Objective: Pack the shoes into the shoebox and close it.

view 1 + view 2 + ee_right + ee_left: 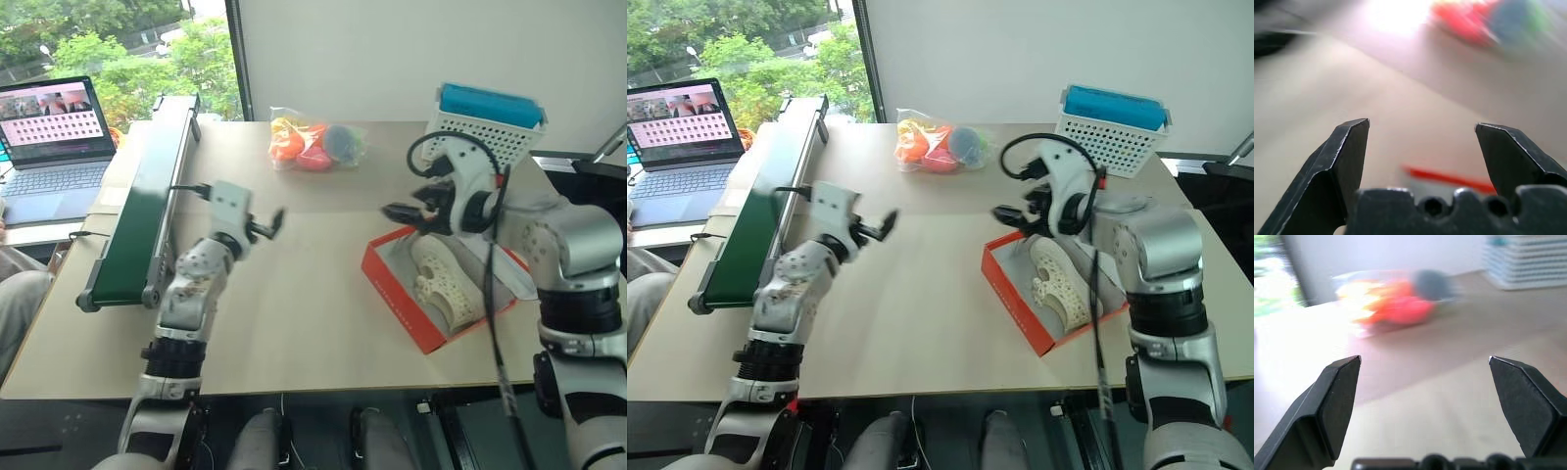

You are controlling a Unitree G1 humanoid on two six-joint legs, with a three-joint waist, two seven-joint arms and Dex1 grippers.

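Observation:
The orange-red shoebox [394,297] stands open on the table's right side. A cream-white perforated shoe [444,284] lies inside it, and my right arm covers the box's far part. My right gripper [400,215] hovers open above the box's far left corner, pointing left, with nothing between its fingers. The right wrist view shows that gripper [1422,125] open and empty over the box's red rim [1449,178]. My left gripper [269,225] is open and empty over bare table, left of the box. In the left wrist view it [1425,360] points toward the far side of the table.
A clear bag of colourful toys [313,145] lies at the table's far middle. A white lattice basket [487,135] with a blue top stands at the far right. A green conveyor [145,206] runs along the left edge, with a laptop [54,137] beyond it.

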